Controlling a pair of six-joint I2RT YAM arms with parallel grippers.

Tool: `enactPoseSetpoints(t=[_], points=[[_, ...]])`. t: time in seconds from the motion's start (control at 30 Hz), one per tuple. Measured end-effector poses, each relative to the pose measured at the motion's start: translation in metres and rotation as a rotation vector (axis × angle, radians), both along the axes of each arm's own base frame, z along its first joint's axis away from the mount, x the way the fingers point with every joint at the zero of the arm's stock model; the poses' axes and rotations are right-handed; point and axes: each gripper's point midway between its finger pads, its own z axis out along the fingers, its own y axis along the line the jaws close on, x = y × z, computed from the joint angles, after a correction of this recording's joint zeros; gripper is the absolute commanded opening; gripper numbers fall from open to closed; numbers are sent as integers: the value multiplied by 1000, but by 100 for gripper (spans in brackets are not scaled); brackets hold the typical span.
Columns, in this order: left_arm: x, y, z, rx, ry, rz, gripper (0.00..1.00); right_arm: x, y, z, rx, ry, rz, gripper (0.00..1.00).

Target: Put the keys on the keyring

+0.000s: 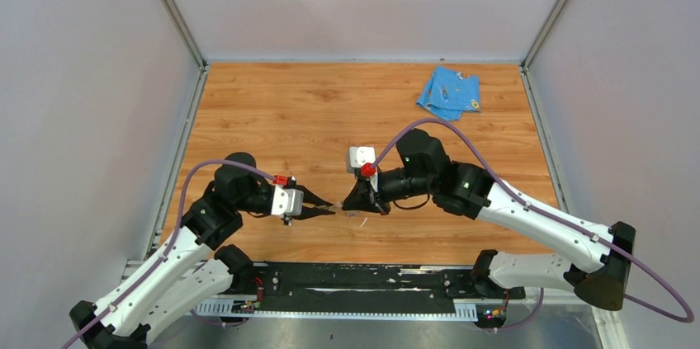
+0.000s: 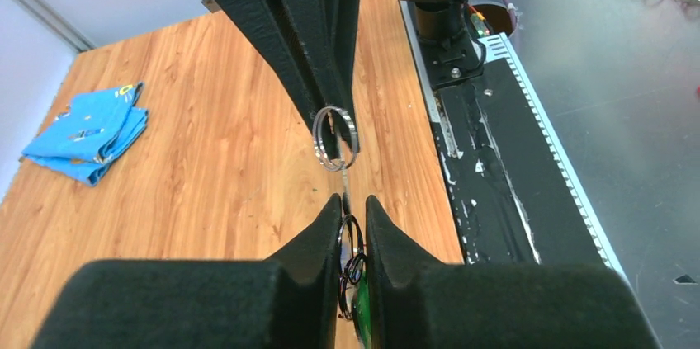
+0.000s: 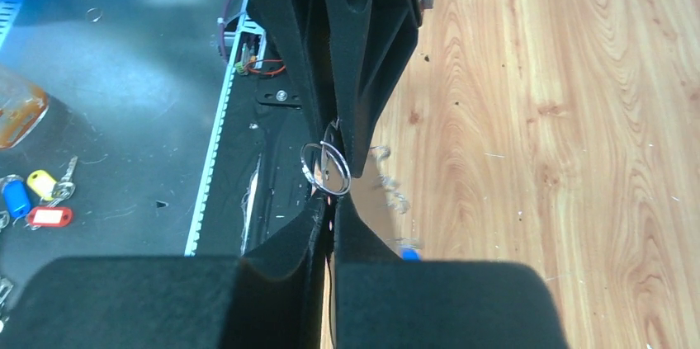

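My left gripper (image 2: 353,200) is shut on the green-headed key (image 2: 361,316) and the small dark rings on it. The key's blade pokes forward out of the tips. The two grippers meet tip to tip high over the table's near middle, left gripper (image 1: 323,209) facing right gripper (image 1: 350,200). The keyring (image 2: 336,139) is a silver loop that hangs at the right gripper's tips, just ahead of the blade. In the right wrist view my right gripper (image 3: 332,205) is shut, pinching the near edge of the keyring (image 3: 326,167). The blue key (image 3: 410,254) hangs in the air beside the right finger, mostly hidden.
A folded light-blue cloth (image 1: 448,91) lies at the far right of the table. The black base rail (image 1: 355,287) runs along the near edge, well below both grippers. Coloured key tags (image 3: 37,196) lie on the grey floor off the table.
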Motion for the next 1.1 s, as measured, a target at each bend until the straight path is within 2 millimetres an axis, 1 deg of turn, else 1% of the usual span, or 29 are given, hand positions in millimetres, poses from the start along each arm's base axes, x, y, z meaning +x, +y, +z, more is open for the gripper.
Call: enactPoseSetpoints(t=[0.07,0.1,0.17,0.2,0.4,0.47,0.6,0.77,1.1], points=[[1,-1,0,0,1,2,29,1,0,1,3,-14,-17,1],[2,-1,0,0,0,2,31,2,0,2,3,-20,-30,0],[4,-3,4,-10,-2,0,32,4,-1,3,1,-28,-48,0],[4,-4,5,-13,-5,0,31,4,-1,2,-2,-30,-53,0],[7,-10,26,-51,5,-13,15,4,-2,-7,-46,-41,-85,0],[5,-10,27,-52,10,-21,11,4,-3,-10,-59,-46,-93,0],[3,-9,22,-38,22,-30,9,4,-3,-12,-71,-56,-106,0],[2,-8,17,-19,25,-33,0,6,-4,-14,-81,-61,-115,0],[1,-8,21,-37,34,-30,0,5,-4,-12,-74,-62,-117,0]])
